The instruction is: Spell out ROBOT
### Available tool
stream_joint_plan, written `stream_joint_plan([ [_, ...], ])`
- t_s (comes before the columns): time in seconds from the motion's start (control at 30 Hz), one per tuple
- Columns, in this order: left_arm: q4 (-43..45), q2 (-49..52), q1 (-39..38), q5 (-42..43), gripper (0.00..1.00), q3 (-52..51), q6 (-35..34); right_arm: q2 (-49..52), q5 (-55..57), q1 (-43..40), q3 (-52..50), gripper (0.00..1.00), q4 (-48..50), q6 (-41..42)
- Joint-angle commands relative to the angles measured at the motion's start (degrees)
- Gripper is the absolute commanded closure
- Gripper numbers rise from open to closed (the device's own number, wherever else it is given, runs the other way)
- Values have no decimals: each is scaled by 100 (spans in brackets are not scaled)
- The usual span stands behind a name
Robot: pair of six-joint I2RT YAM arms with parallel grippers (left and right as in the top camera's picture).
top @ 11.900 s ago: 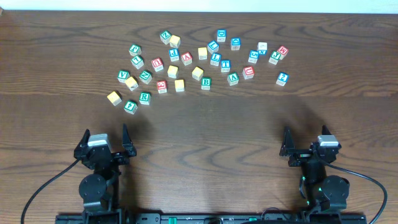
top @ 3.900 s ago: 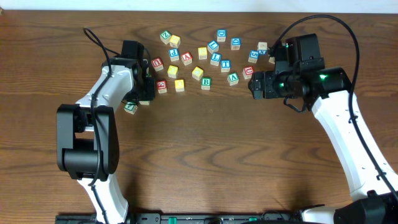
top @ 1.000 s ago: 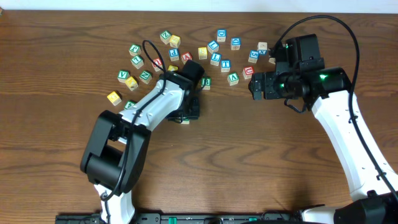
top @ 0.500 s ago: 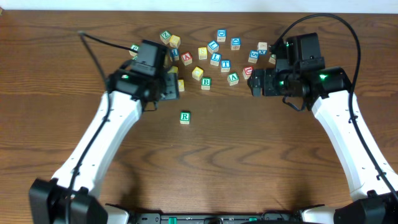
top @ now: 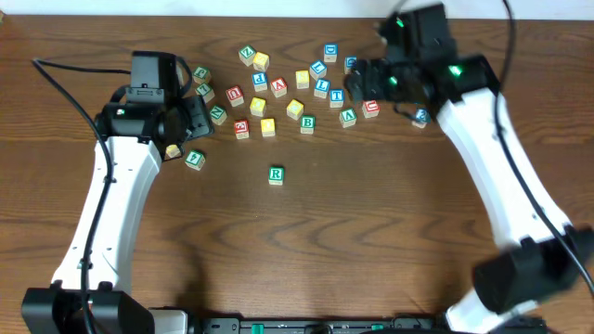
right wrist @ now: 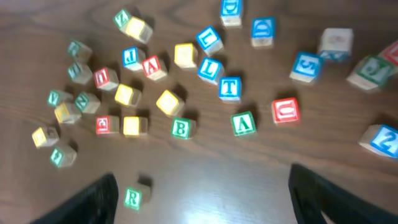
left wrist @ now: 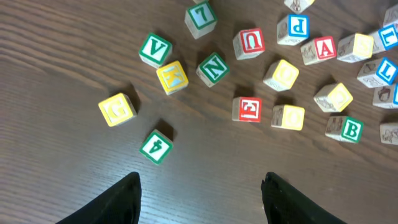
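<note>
The green R block (top: 276, 174) stands alone on the wooden table, in front of the scattered pile of letter blocks (top: 295, 109). It also shows in the right wrist view (right wrist: 132, 198), low left by my finger. A green B block (top: 307, 123) and a blue T block (right wrist: 229, 88) lie in the pile. My left gripper (top: 190, 119) is open and empty over the pile's left end; its view shows bare wood between the fingers (left wrist: 202, 196). My right gripper (top: 357, 85) is open and empty above the pile's right part (right wrist: 202, 196).
Near my left gripper lie a green 4 block (left wrist: 156, 147), a yellow G block (left wrist: 117, 109), a green V (left wrist: 155, 50), a green N (left wrist: 213, 68) and a red block (left wrist: 247, 109). A red U (right wrist: 285, 111) and a green A (right wrist: 243, 123) lie right of the B.
My left arm has let go of the R block below the pile and swung back left. My right arm has moved up and left over the pile.
</note>
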Motion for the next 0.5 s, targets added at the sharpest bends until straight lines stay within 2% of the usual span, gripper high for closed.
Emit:
stream_joint_plan([
  [0.0,-13,-55,9,-57,39,-4,120,782,125,232,811,19,-85,195],
  [0.17,-59,-52,9,-431,38,-7,114,1523,129,568,1394,20,127,479],
  [0.3,-142,-52,13,-767,39,-7,92,1812,197,787,1399,21,352,697],
  [0.47,-140,-52,81,-800,38,-7,31,1969,417,955,1397,21,345,745],
])
